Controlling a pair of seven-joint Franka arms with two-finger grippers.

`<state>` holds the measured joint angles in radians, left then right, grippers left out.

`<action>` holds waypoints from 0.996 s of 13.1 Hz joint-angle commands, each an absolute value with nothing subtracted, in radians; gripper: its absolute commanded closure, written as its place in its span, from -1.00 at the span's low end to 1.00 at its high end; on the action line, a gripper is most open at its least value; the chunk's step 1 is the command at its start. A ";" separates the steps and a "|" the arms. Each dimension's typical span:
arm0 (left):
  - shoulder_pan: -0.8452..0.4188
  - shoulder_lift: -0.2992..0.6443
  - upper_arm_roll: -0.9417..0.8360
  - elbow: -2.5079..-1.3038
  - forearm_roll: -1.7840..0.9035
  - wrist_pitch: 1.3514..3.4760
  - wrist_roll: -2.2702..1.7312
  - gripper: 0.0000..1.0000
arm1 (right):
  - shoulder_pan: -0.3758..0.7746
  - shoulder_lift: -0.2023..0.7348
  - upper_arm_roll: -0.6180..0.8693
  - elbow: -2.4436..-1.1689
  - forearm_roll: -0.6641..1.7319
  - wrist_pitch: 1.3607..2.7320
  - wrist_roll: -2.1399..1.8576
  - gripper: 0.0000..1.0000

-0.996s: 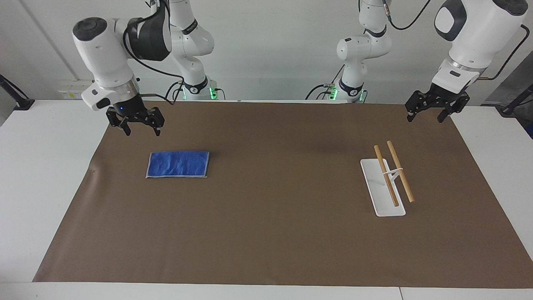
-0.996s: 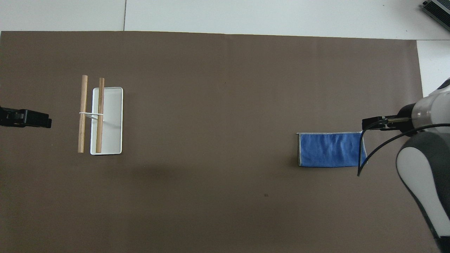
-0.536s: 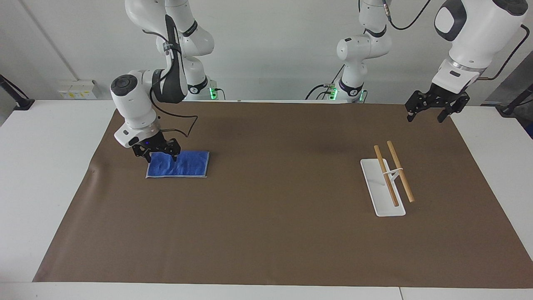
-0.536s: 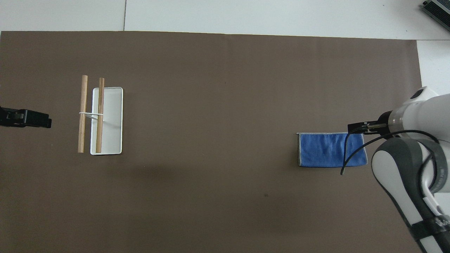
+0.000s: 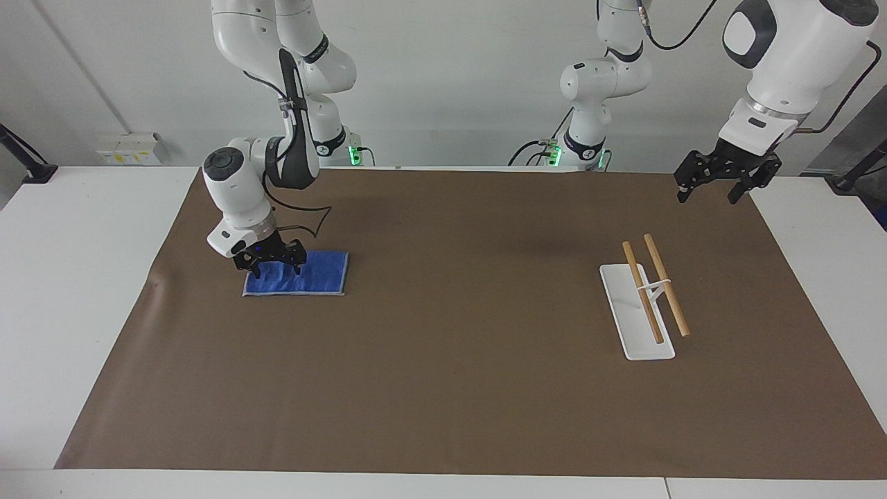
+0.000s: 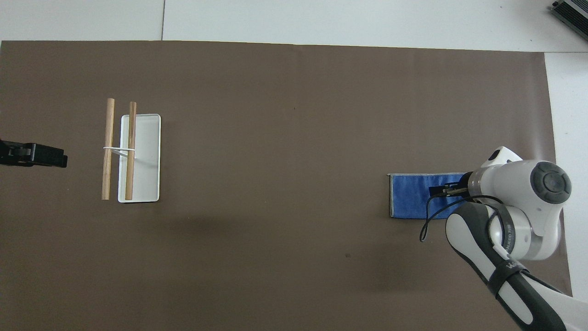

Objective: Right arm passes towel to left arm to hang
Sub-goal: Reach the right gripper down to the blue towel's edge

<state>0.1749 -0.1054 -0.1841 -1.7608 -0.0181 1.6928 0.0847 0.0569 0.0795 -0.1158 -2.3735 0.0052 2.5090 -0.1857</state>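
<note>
The blue towel (image 5: 305, 274) (image 6: 411, 195) lies flat on the brown mat toward the right arm's end of the table. My right gripper (image 5: 271, 267) (image 6: 438, 190) is down on the towel's outer end, open, its fingers straddling the cloth and reaching its surface. The right arm hides that end of the towel in the overhead view. My left gripper (image 5: 716, 191) (image 6: 55, 159) hangs open and empty over the mat's edge at the left arm's end, where that arm waits.
A white tray base (image 5: 634, 315) (image 6: 147, 158) carries a small rack with two wooden rods (image 5: 657, 284) (image 6: 119, 149) toward the left arm's end. The brown mat (image 5: 443, 360) covers most of the white table.
The right arm swung in and came down from above the mat's edge onto the towel's end. The towel, the rack and the left arm have not moved.
</note>
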 commanded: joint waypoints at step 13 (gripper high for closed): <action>0.175 -0.129 -0.181 -1.784 -0.006 1.694 0.097 -1.00 | 0.054 0.055 -0.109 -2.346 0.117 2.462 -0.138 1.00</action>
